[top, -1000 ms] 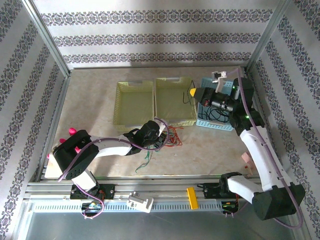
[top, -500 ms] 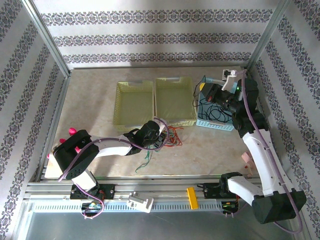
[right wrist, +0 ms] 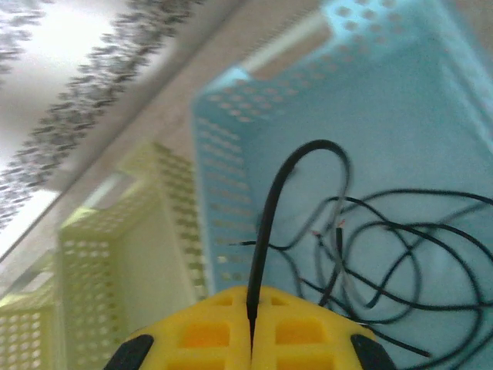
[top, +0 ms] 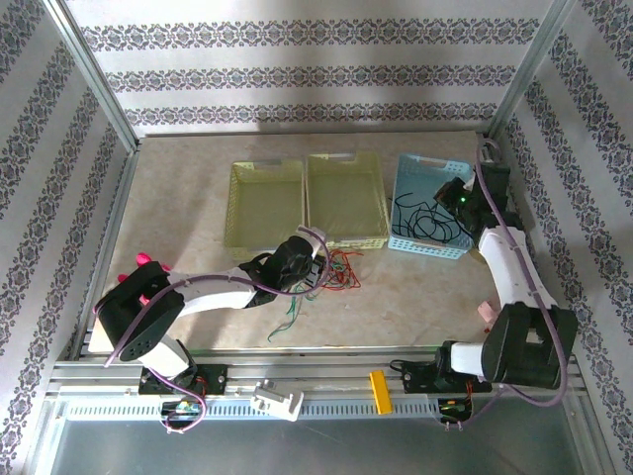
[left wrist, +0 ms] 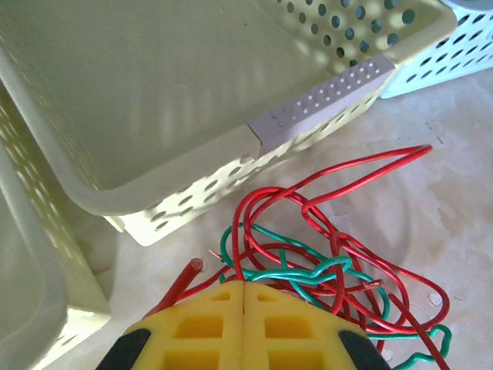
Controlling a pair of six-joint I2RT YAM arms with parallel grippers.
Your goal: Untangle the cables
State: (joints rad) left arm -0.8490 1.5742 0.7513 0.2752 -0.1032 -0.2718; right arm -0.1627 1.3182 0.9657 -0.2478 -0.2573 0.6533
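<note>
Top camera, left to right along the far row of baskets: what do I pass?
Smaller pale yellow perforated plastic basket → larger pale yellow perforated plastic basket → light blue perforated plastic basket, with the loosely coiled black cable inside it.

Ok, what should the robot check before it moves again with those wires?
1. The left gripper is shut on the red cable: ok.
2. The right gripper is shut on the black cable: ok.
3. The black cable lies in the blue basket, away from the other two: ok.
4. The red cable is free of the green cable: not ok, they loop through each other.
5. The green cable is clear of the left jaws: cannot tell.
</note>
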